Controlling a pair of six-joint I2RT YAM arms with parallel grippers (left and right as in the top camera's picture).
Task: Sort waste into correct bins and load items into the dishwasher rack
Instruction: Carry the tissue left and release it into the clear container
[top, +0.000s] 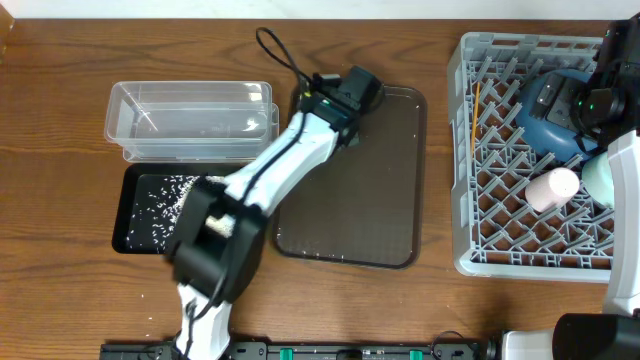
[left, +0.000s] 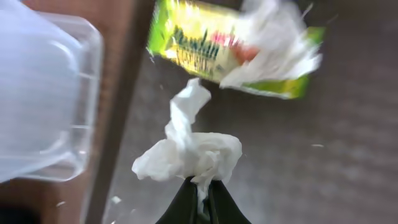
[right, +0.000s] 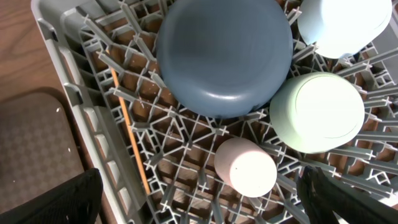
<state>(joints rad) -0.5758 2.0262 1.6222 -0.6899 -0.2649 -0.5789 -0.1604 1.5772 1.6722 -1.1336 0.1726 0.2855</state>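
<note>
My left gripper (left: 200, 190) is shut on a crumpled white tissue (left: 186, 149) and holds it over the dark brown serving tray (top: 385, 200), near its back left corner. The yellow-green wrapper (left: 211, 46) lies just beyond with more tissue (left: 273, 43) on it. The clear tub (top: 190, 120) is to the left, with the black tray (top: 150, 205) holding rice (top: 165, 195) in front of it. My right gripper (right: 199, 199) is open above the grey rack (top: 470, 150), which holds the dark blue dish (right: 224, 56), pink cup (right: 245, 167), two pale bowls and wooden stick (right: 127, 124).
A black cable (top: 280, 55) loops over the table behind the left arm. The left arm's body (top: 220, 235) crosses over the black tray's right end and the serving tray's left edge. A few rice grains lie on the serving tray.
</note>
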